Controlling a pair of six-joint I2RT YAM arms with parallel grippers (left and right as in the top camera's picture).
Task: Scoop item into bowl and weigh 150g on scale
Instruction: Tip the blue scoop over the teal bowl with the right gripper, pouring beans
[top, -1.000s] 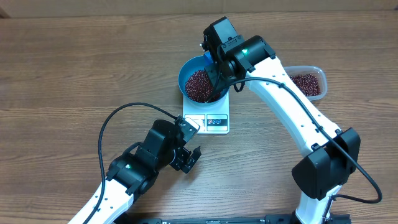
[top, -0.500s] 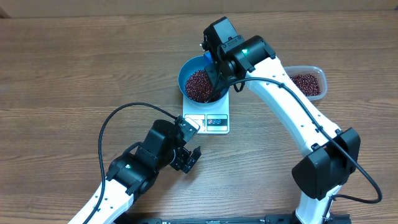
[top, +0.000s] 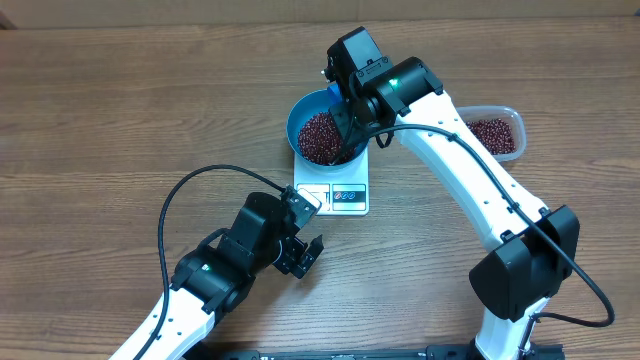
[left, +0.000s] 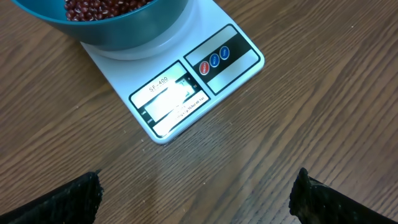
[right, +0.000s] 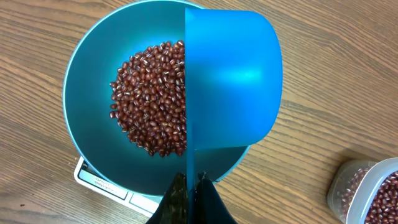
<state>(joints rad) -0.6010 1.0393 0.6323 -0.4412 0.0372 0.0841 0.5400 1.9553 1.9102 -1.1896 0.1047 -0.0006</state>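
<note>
From above, the deep, round, bright blue bowl (top: 298, 116) of small red-brown beans (top: 320, 137) sits on the flat white kitchen scale (top: 335, 196). My left wrist view shows my left fingers (left: 74, 198) spread wide and empty, near the scale's display, which I cannot read. My right wrist view shows my right fingers (right: 177, 200) clamped on the small blue plastic scoop (right: 233, 81), tipped over the bowl. I judge pouring is in hand; next, read the weight, then top up or stop.

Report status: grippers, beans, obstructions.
Left gripper open, empty, low before the scale. Right gripper shut on blue scoop, tipped over the bowl. Beans heaped in bowl on scale. Nothing between scoop and bowl; display unreadable.
</note>
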